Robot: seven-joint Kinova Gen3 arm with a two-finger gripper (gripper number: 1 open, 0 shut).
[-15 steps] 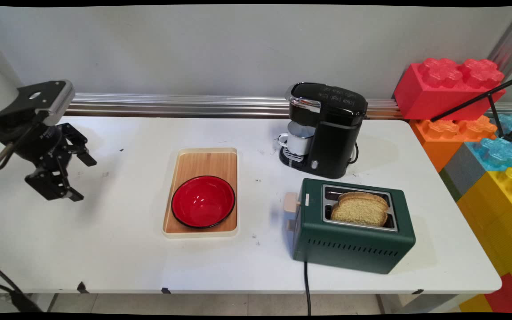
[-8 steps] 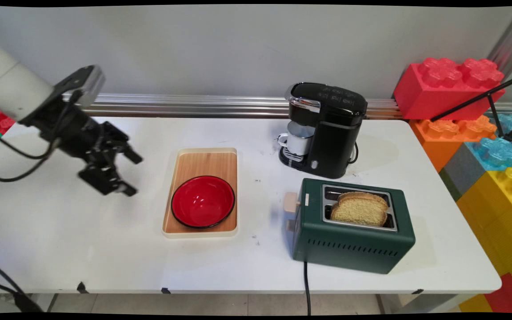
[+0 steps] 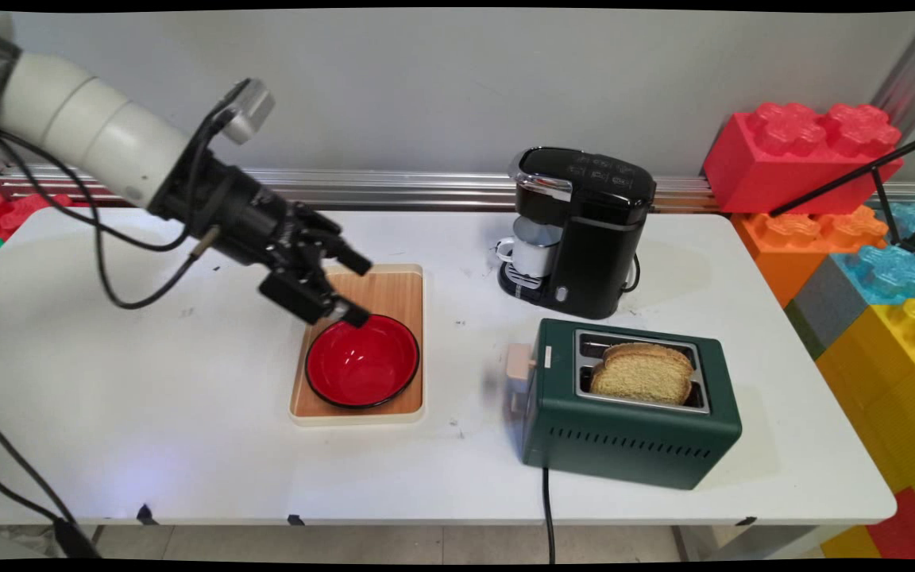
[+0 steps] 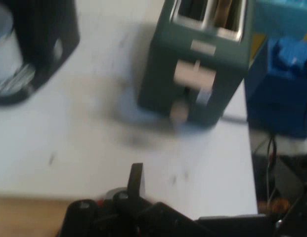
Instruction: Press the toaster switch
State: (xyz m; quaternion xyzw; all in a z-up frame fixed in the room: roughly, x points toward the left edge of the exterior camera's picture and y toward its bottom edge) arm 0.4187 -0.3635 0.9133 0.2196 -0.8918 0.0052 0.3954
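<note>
- The hand hangs spread wide and empty over the far rim of the red bowl.
- That bowl sits on the wooden tray, mid-worktop.

Pincer hides the red bowl's far rim in main view

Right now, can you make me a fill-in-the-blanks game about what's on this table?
1. The round red bowl sits on a ____ tray.
2. The sliced bread stands in the dark ____ toaster.
3. The white mug sits under the black ____ machine.
4. The black gripper hangs over the tray, its fingers ____.

Missing words: wooden; green; coffee; open
</note>
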